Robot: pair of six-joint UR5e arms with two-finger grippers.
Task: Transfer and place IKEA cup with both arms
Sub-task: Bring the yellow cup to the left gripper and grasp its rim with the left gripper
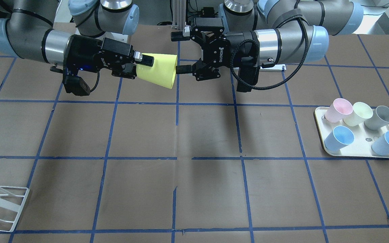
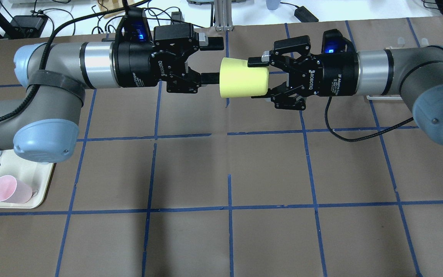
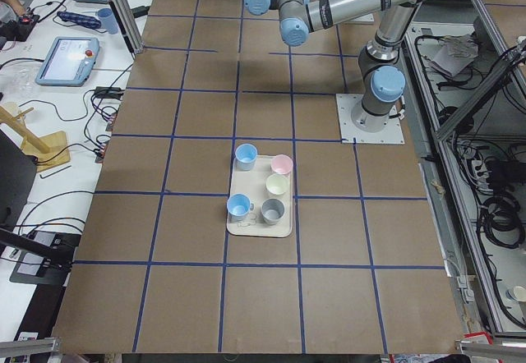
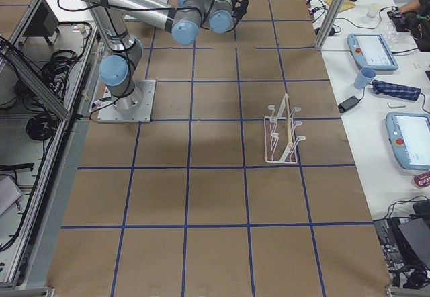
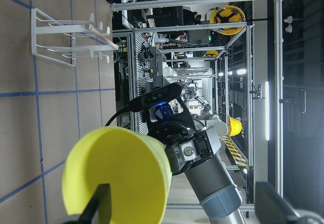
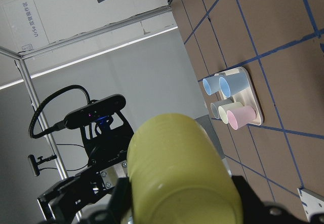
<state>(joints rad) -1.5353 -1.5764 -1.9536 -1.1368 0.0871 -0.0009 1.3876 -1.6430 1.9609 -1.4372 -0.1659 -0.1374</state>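
Note:
The bright yellow IKEA cup (image 1: 157, 70) lies sideways in the air above the table's far middle; it also shows in the overhead view (image 2: 243, 77). My right gripper (image 1: 140, 67) is shut on its narrow base end, one finger above and one below (image 2: 260, 79). The cup's wide mouth faces my left gripper (image 1: 180, 52), which is open (image 2: 215, 60). Its lower fingertip (image 2: 210, 79) is right at the cup's rim, and its upper finger stands clear of the cup. In the left wrist view the cup's mouth (image 5: 116, 178) fills the lower left.
A cream tray (image 1: 360, 155) on the robot's left holds pink (image 1: 339, 109), pale cream (image 1: 358, 113), grey (image 1: 380, 118) and two light blue cups (image 1: 339, 138). A white wire rack (image 1: 2, 202) stands on the table on the robot's right. Blue tape lines grid the brown table.

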